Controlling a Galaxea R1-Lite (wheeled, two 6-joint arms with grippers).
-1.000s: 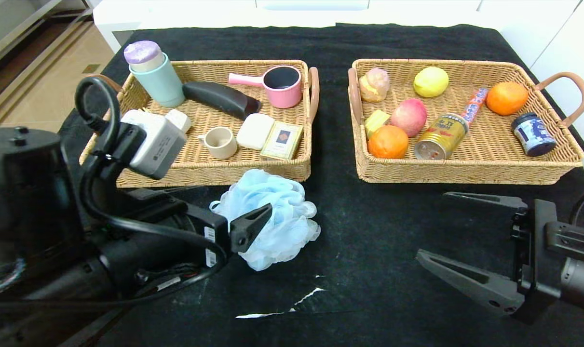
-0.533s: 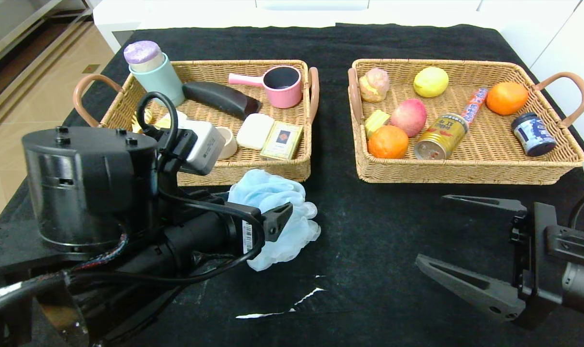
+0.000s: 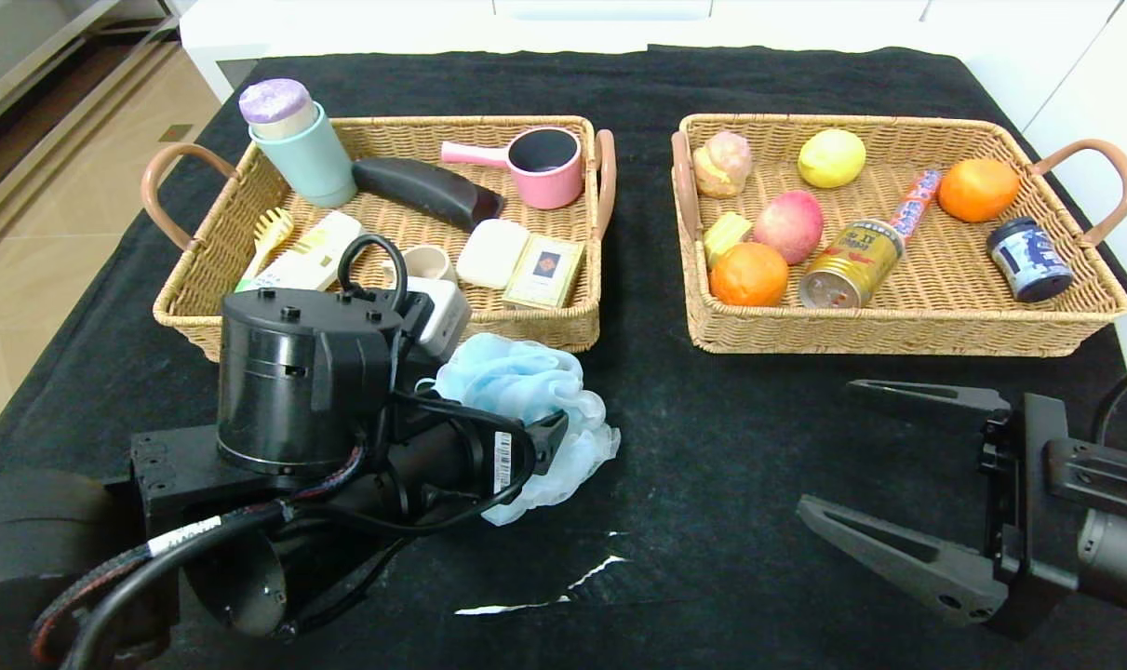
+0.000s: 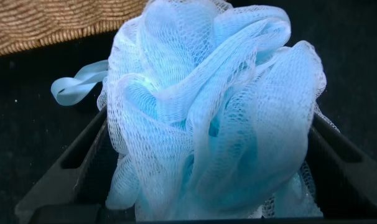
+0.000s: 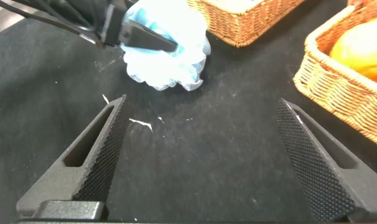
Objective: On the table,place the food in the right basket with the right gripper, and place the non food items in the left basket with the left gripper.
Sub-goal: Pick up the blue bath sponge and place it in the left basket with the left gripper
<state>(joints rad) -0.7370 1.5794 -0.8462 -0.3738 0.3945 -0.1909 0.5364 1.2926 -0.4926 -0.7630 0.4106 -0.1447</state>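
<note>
While the pale-blue bath pouf (image 3: 535, 409) sits on the black table (image 3: 712, 447) just in front of the left basket's (image 3: 544, 330) near rim, the left gripper (image 3: 540, 437) reaches in around it, one black finger on each side and the mesh filling the gap between them in the left wrist view (image 4: 213, 118); whether the fingers press the mesh cannot be told. The pouf is outside the basket, close to its front wall. The right gripper (image 3: 889, 475) hovers low over bare cloth in front of the right basket (image 3: 898, 335), its fingers spread wide with nothing between them. A peach (image 3: 789, 225), a gold can (image 3: 851, 262) and two oranges (image 3: 749, 274) lie inside that basket. A white tear (image 3: 563, 586) marks the cloth near the front edge.
</note>
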